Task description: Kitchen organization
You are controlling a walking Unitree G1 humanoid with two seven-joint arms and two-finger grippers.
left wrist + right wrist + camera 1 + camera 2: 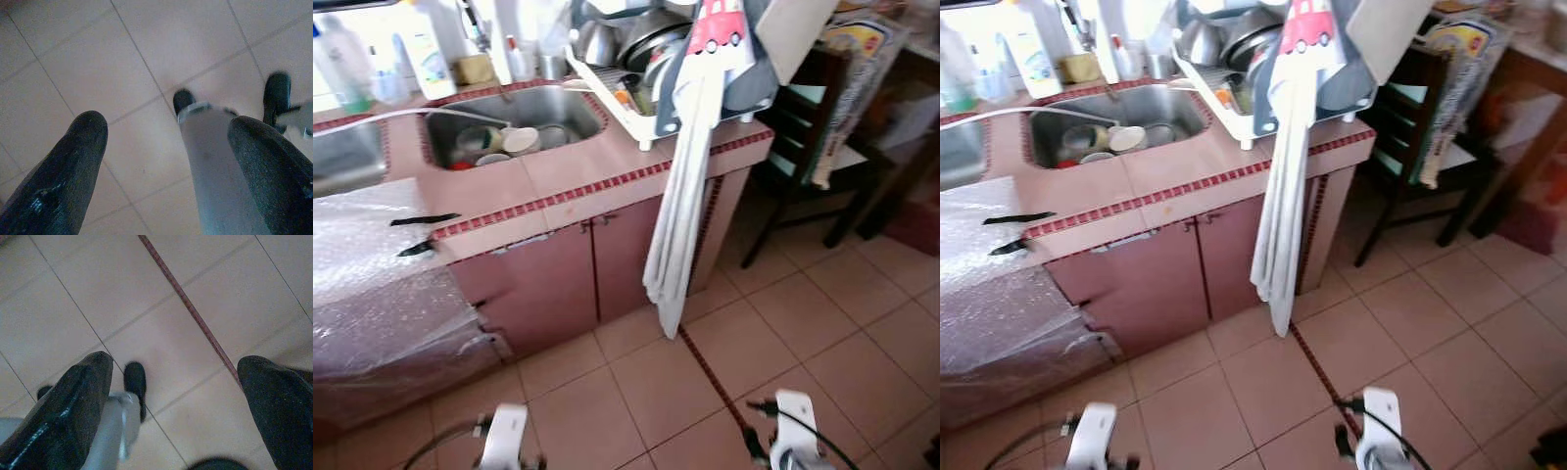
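Note:
A pink tiled counter [568, 181] holds a steel sink [563, 106] with cups and bowls [514, 140] lying in it. To its right, a white dish rack [646, 59] is stacked with pots and lids. Both my arms hang low over the floor, the left arm [504, 436] and the right arm [793, 421] at the near edge of the eye views. In the wrist views, my left gripper [168, 127] and my right gripper [177, 363] are both open, with nothing held between the fingers.
A long white cloth [680, 215] hangs from the rack down past the cabinet doors [568, 284]. Bubble wrap [372, 284] covers the counter's left part. A dark chair [803, 147] stands to the right. Bottles [421, 49] line the wall behind the sink. Tiled floor [783, 323] lies before the cabinet.

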